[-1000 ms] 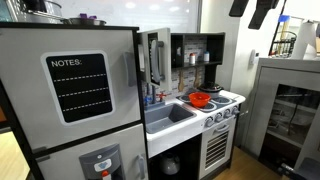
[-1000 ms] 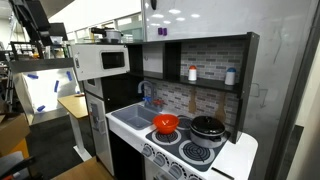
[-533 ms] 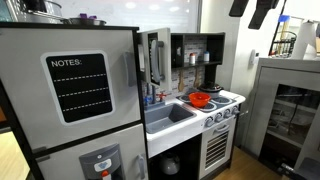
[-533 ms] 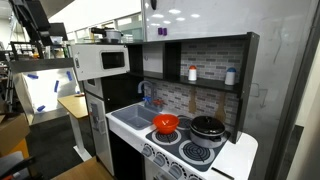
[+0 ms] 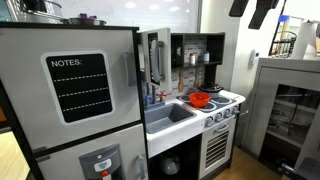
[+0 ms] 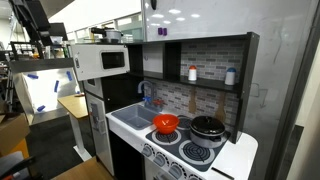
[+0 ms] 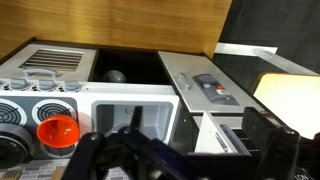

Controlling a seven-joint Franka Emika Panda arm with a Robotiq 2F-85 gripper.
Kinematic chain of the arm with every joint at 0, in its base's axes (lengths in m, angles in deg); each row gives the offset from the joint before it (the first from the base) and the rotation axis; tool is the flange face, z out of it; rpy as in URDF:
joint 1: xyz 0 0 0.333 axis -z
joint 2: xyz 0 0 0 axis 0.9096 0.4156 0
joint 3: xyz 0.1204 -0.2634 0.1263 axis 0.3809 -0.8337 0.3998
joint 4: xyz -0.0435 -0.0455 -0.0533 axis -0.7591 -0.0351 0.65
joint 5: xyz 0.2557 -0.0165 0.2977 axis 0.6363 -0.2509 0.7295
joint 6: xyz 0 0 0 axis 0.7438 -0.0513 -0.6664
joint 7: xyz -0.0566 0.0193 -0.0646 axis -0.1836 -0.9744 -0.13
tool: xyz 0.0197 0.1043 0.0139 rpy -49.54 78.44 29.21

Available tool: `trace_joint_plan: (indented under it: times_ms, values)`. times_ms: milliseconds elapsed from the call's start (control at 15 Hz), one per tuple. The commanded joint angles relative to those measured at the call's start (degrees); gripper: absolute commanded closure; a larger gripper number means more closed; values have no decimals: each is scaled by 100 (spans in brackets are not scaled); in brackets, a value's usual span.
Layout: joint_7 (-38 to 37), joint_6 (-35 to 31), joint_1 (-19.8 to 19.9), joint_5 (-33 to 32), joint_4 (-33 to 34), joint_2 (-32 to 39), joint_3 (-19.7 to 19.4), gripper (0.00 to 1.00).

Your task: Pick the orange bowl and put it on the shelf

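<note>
- One thing to move: the orange bowl (image 6: 166, 124) sits mouth up on the stove burner just beside the sink (image 6: 133, 119). It is apart from the black pot (image 6: 208, 127) on the burner farther from the sink.
- It looks like thin, stiff plastic, so I judge it light, slick and quick to skid or tip. I would pinch its rim, one finger inside and one outside, with a gentle squeeze.
- The shelf (image 6: 205, 86) runs above the sink level in the black hutch, beyond the bowl. It is narrow and already carries two small shakers (image 6: 193, 73).
- My gripper (image 5: 245, 16) hangs high, well away from the sink, jaws spread wide with nothing between them.
- Compared with a second ago, I see no difference: bowl, pot and gripper lie just as they did.
</note>
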Motion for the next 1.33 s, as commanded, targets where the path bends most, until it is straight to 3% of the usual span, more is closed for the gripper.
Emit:
trace_joint_plan:
  times_ms: [0,333,667,1267]
  values:
    - [38,22,53,37,18,9,35,0]
    - [139,-154,50,38,-43,163,-45,0]
    - [241,-1347,72,80,-552,746,-202,0]
    - [810,-3146,18,143,-511,2317,-715,0]
